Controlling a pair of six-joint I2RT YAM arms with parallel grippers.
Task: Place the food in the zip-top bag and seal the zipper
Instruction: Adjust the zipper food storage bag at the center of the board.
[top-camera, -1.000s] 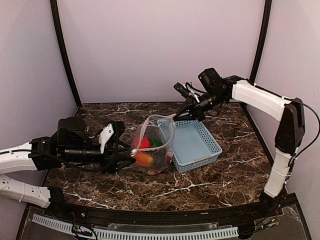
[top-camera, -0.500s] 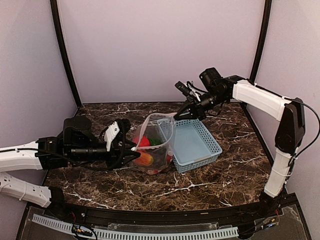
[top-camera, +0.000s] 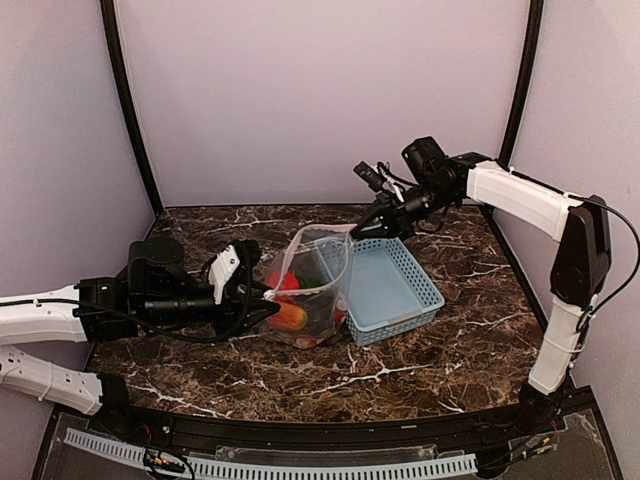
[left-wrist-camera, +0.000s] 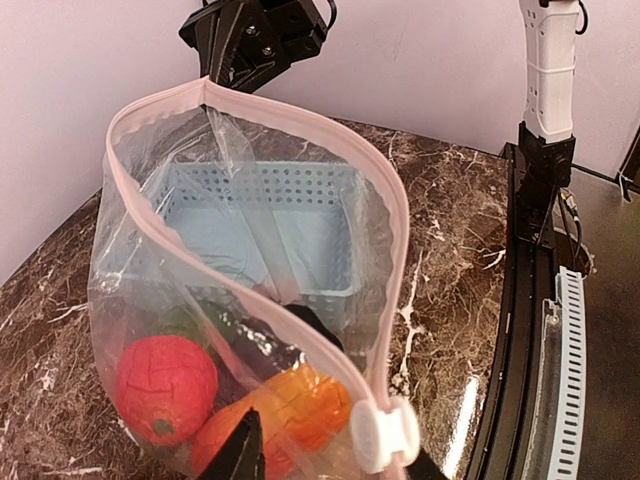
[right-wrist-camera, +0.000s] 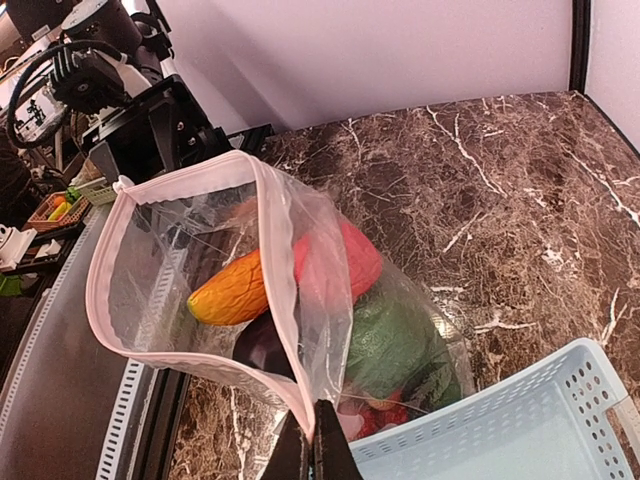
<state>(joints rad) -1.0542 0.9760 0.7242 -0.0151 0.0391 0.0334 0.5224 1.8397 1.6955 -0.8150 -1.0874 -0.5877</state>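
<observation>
You have the marble table (top-camera: 420, 365) carrying the light blue basket (top-camera: 395, 326) right of centre. The zip-top bag (top-camera: 320, 262) stands upright just beside the basket's left side, with its mouth gaping. Your right gripper (top-camera: 368, 230) is pinched closed on the bag's far top corner and holds it up. Your left gripper (top-camera: 262, 300) sits at the near corner, fingers (left-wrist-camera: 245, 452) either side of the white slider (left-wrist-camera: 385, 435) (whether they actually press on it, you cannot tell). The food lies inside the bag: green pepper (right-wrist-camera: 385, 340), orange mango (right-wrist-camera: 228, 290), a red piece (left-wrist-camera: 165, 385). The pink zipper (left-wrist-camera: 300, 115) runs unsealed around the open mouth.
</observation>
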